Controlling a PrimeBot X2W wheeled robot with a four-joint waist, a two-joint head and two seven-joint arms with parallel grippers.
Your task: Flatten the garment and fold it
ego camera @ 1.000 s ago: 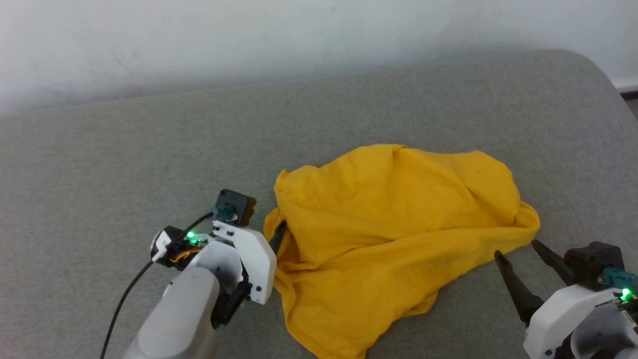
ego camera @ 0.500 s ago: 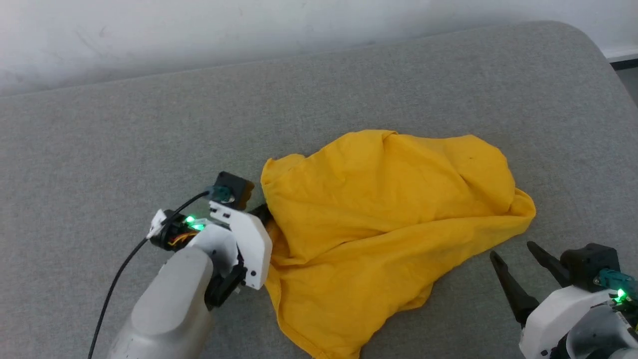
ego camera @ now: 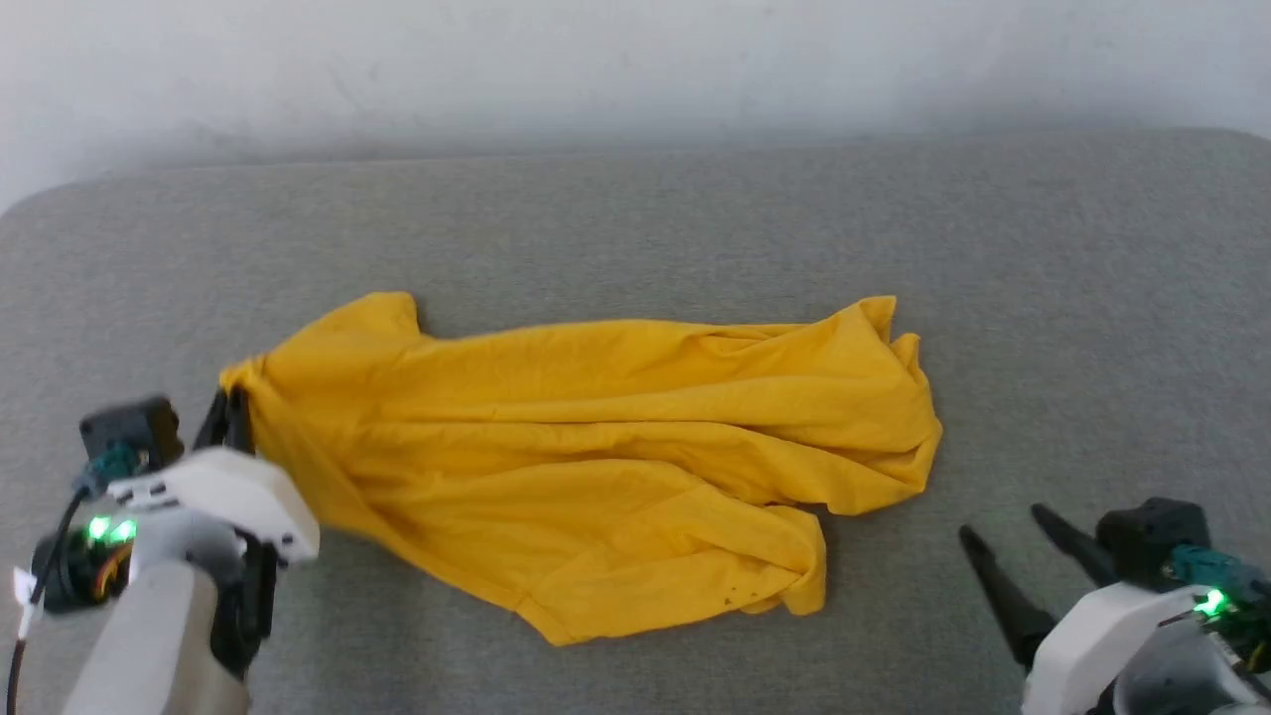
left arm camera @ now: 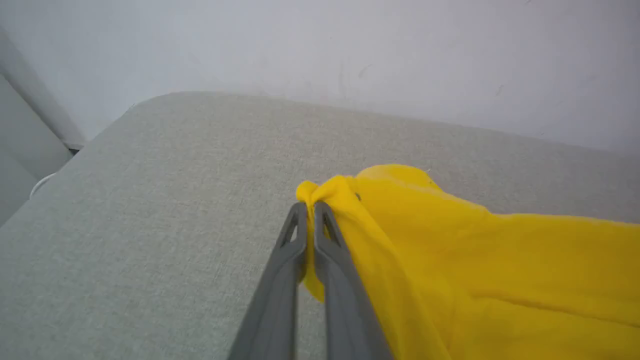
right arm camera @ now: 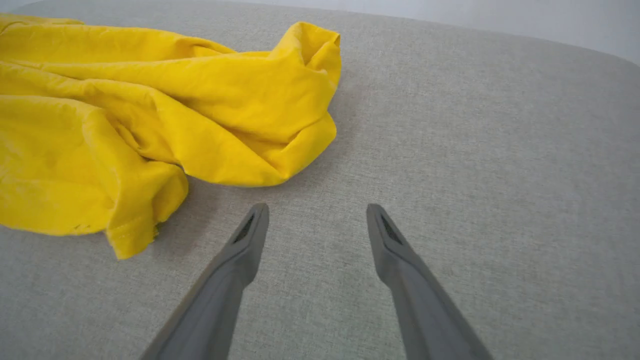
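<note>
The garment (ego camera: 596, 457) is a mustard-yellow T-shirt lying creased and stretched sideways across the grey padded surface (ego camera: 635, 228), plain side up; no print shows. My left gripper (ego camera: 230, 415) is shut on a bunched corner at the shirt's left end, and the left wrist view shows the garment (left arm camera: 450, 260) pinched between the two closed fingers of that gripper (left arm camera: 310, 206). My right gripper (ego camera: 998, 526) stands open above the surface, to the lower right of the shirt's right end. In the right wrist view this gripper (right arm camera: 316, 212) holds nothing, with the garment (right arm camera: 150, 115) up and to its left.
A pale wall (ego camera: 635, 70) runs behind the padded surface. The surface's rounded left corner (left arm camera: 150, 102) lies near my left gripper. Bare grey padding (right arm camera: 475, 150) stretches to the right of the shirt.
My left gripper has shut on the shirt's left edge and pulled it leftward, stretching the bunched heap into a long, flatter shape. The head camera has also shifted. The right gripper has stayed open.
</note>
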